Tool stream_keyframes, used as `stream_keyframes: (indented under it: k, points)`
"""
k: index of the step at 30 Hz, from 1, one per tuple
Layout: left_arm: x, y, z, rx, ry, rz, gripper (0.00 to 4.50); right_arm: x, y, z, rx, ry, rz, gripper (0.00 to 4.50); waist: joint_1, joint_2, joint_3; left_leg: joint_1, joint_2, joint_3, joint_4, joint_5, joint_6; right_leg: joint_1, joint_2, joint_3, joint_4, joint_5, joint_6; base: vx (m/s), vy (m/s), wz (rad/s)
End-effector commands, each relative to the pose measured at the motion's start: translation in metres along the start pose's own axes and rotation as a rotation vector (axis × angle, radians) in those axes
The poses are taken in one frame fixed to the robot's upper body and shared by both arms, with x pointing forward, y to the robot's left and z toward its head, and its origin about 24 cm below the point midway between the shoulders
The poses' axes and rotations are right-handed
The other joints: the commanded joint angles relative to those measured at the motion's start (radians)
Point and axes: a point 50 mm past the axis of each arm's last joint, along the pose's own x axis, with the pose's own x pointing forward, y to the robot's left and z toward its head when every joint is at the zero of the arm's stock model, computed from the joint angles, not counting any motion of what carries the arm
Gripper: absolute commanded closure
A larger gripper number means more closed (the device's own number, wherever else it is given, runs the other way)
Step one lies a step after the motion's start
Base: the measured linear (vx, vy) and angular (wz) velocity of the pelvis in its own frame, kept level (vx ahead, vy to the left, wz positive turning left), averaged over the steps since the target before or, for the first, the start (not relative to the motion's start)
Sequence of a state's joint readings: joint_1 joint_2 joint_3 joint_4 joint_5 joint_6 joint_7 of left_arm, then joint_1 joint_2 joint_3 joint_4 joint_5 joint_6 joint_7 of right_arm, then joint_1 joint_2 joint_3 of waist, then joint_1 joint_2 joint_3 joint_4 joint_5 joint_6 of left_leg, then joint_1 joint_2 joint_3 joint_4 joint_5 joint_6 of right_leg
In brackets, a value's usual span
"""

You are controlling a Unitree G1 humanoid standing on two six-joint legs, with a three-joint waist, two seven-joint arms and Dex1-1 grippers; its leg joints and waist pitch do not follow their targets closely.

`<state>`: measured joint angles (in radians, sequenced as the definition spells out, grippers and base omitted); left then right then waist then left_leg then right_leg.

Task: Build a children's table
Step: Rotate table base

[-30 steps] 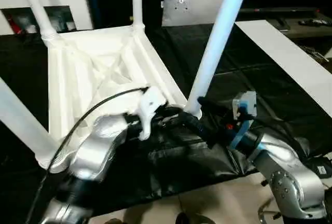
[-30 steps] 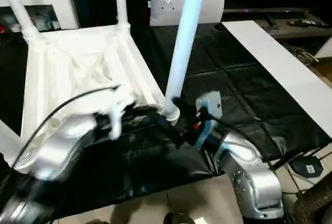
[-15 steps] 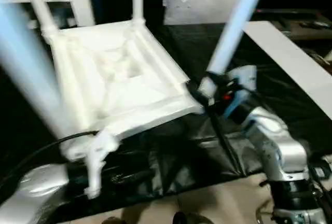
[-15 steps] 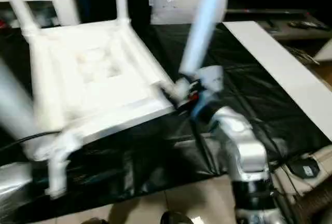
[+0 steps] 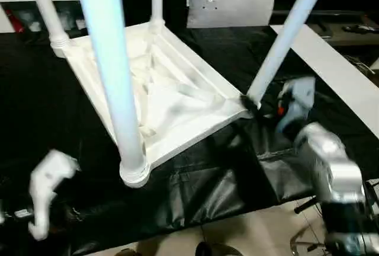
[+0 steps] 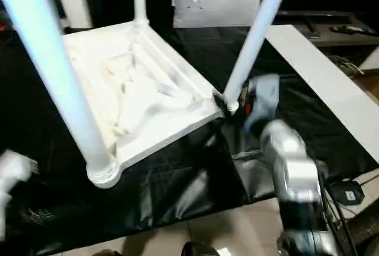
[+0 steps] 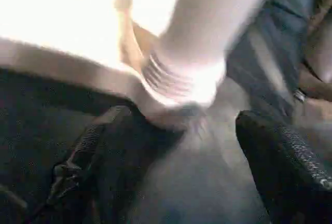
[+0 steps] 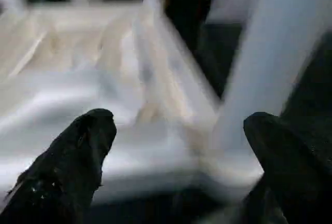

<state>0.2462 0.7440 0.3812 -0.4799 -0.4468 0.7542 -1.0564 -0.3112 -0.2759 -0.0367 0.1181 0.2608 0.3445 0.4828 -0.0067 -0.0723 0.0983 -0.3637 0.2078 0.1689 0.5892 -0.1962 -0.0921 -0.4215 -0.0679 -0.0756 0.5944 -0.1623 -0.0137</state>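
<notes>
White table [image 5: 177, 99] upturned; wrist views show both tools [image 7: 176, 172] [image 8: 181, 167] spread apart, empty.

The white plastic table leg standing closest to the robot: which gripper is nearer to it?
Left. The left gripper sits off to the left of that leg's socket; the right gripper is at the other near corner.

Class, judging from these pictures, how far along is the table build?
Done: the table top lies underside up with four legs standing in its corner sockets. In hand: nothing; both end effectors are open. Left: turning the table onto its legs.
</notes>
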Motion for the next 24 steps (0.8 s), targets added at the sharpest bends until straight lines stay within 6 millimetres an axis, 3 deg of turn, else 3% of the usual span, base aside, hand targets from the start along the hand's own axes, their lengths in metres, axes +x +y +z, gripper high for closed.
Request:
stream_keyframes:
  k: [1,2,5,8,10,12,17,21,22,24]
  points:
    - [0.005,0.004,0.008,0.012,-0.063,-0.008,0.82,0.0,0.011,-0.005,-0.013,0.048,0.052,0.0,-0.003,0.007,-0.05,0.007,0.018,-0.001,-0.082,-0.252,0.022,0.04,-0.048,0.054,-0.077,-0.407,-0.105,0.0,0.0,0.0]
    - [0.011,0.005,0.013,0.011,-0.095,-0.022,0.82,0.0,0.015,-0.012,-0.02,0.086,0.06,0.0,0.001,0.012,-0.051,0.009,0.017,-0.001,-0.081,-0.241,0.014,0.039,-0.048,0.06,-0.074,-0.401,-0.109,0.0,0.0,0.0]
    - [0.027,0.007,0.022,0.017,-0.16,-0.061,0.82,0.001,0.017,-0.025,-0.042,0.157,0.035,0.0,0.0,0.01,-0.056,0.014,0.016,0.001,-0.079,-0.235,0.002,0.04,-0.046,0.065,-0.068,-0.356,-0.13,0.0,0.0,0.0]
    - [0.04,0.009,0.03,0.017,-0.2,-0.1,0.46,0.005,0.016,-0.03,-0.053,0.186,-0.009,0.0,0.002,0.014,-0.061,0.015,0.013,0.003,-0.076,-0.224,-0.006,0.042,-0.046,0.067,-0.065,-0.338,-0.139,0.0,0.0,0.0]
    - [0.049,0.009,0.036,0.013,-0.228,-0.13,0.28,0.008,0.018,-0.03,-0.054,0.193,-0.008,0.0,0.003,0.009,-0.065,0.013,0.014,0.004,-0.074,-0.218,-0.007,0.047,-0.046,0.067,-0.064,-0.326,-0.139,0.0,0.0,0.0]
    - [0.059,0.009,0.04,0.017,-0.247,-0.152,0.04,0.014,0.021,-0.031,-0.057,0.198,-0.003,0.0,0.007,0.01,-0.067,0.017,0.012,0.006,-0.071,-0.207,-0.005,0.045,-0.045,0.067,-0.063,-0.318,-0.144,0.0,0.0,0.0]
    - [0.085,0.003,0.046,0.049,-0.258,-0.203,0.02,0.028,0.027,-0.035,-0.059,0.209,0.006,0.0,0.01,0.006,-0.073,0.013,0.013,0.006,-0.067,-0.192,-0.007,0.051,-0.047,0.067,-0.06,-0.317,-0.151,0.0,0.0,0.0]
    - [0.1,-0.009,0.053,0.05,-0.284,-0.292,0.02,0.039,0.032,-0.036,-0.062,0.21,0.014,0.0,0.013,0.009,-0.075,0.011,0.014,0.006,-0.066,-0.177,-0.013,0.055,-0.046,0.066,-0.054,-0.28,-0.161,0.0,0.0,0.0]
    - [0.108,-0.024,0.058,0.055,-0.293,-0.388,0.02,0.045,0.034,-0.036,-0.061,0.21,0.015,0.0,0.01,0.002,-0.076,0.012,0.015,0.007,-0.065,-0.187,-0.015,0.054,-0.046,0.065,-0.054,-0.294,-0.161,0.0,0.0,0.0]
    - [0.112,-0.034,0.061,0.059,-0.299,-0.438,0.02,0.049,0.035,-0.036,-0.06,0.208,0.014,0.0,0.01,0.006,-0.073,0.013,0.014,0.007,-0.064,-0.208,-0.021,0.05,-0.046,0.065,-0.056,-0.327,-0.162,0.0,0.0,0.0]
